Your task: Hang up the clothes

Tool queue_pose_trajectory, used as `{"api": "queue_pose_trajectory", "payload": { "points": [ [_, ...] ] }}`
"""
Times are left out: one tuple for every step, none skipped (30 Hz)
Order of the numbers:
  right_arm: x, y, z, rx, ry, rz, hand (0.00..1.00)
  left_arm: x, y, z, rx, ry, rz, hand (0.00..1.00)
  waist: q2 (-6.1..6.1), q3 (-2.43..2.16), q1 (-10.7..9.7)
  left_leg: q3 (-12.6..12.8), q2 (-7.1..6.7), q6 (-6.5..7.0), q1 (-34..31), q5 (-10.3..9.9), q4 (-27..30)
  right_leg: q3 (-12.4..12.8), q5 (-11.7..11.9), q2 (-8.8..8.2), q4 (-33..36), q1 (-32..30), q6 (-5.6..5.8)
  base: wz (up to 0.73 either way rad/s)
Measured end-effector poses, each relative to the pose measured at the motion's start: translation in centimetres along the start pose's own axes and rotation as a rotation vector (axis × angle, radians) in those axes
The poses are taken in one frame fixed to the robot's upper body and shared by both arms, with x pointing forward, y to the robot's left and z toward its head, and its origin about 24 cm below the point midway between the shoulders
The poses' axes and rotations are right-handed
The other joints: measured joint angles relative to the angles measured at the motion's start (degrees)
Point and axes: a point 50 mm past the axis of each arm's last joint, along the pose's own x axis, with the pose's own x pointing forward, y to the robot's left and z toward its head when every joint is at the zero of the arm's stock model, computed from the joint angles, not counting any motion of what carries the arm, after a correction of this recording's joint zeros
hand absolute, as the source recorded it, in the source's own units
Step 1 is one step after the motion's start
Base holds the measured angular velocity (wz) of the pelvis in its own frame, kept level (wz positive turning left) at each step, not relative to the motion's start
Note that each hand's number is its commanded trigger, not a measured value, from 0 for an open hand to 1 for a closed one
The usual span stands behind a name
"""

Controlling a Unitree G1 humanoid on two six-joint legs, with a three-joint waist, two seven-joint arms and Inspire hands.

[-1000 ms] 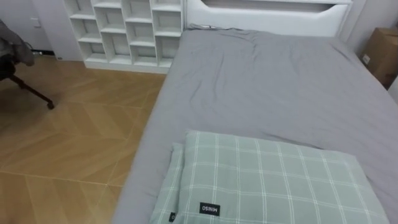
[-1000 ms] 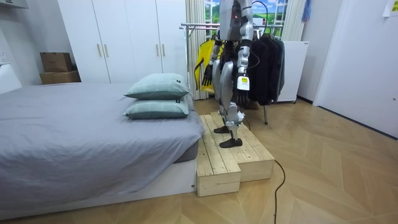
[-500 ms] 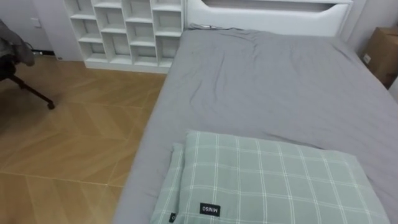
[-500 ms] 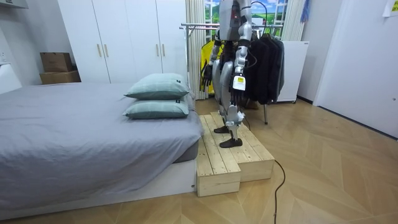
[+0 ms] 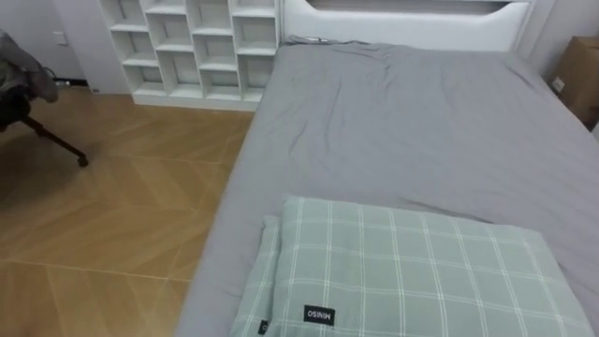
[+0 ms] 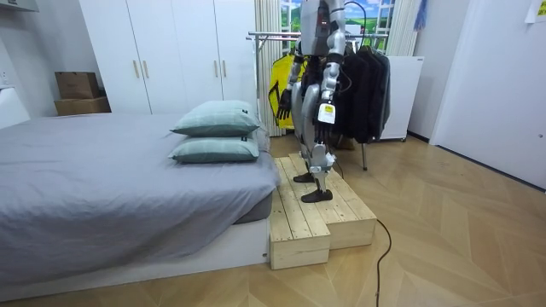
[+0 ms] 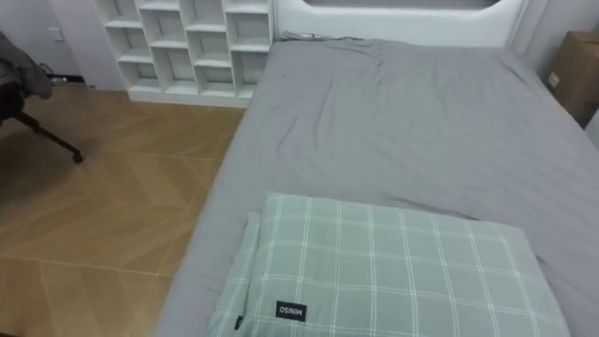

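Dark clothes [image 6: 367, 85] and a yellow garment [image 6: 275, 85] hang on a metal rack [image 6: 269, 36] close on my right in the room view. I stand on a wooden platform [image 6: 320, 217] with my right side to the rack, facing the grey bed [image 5: 421, 122]. My left hand [image 6: 327, 119] hangs at my near side. My right hand [image 6: 284, 101] hangs at my far side, in front of the yellow garment. Neither hand holds anything.
Two stacked green checked pillows [image 5: 412, 271] lie at the bed's near end, just below me. White cube shelves [image 5: 197, 47] and a chair [image 5: 23, 84] stand across the wooden floor on my left. A cardboard box [image 5: 580, 75] sits at the far right.
My left arm has moved a little at my side. The eye view has shifted slightly; the bed and pillows have not moved.
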Motion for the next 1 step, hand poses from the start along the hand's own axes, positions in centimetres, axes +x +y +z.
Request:
{"api": "queue_pose_trajectory", "payload": {
  "points": [
    [0.0,0.0,-0.01,0.002,0.0,0.001,0.0,0.0,0.0,0.01,0.0,0.0,0.0,0.0,0.0,0.0,0.0,0.0,0.0,0.0,0.01,0.0,0.0,0.0,0.0,0.0,0.0,0.01,0.0,0.0]
  ]
}}
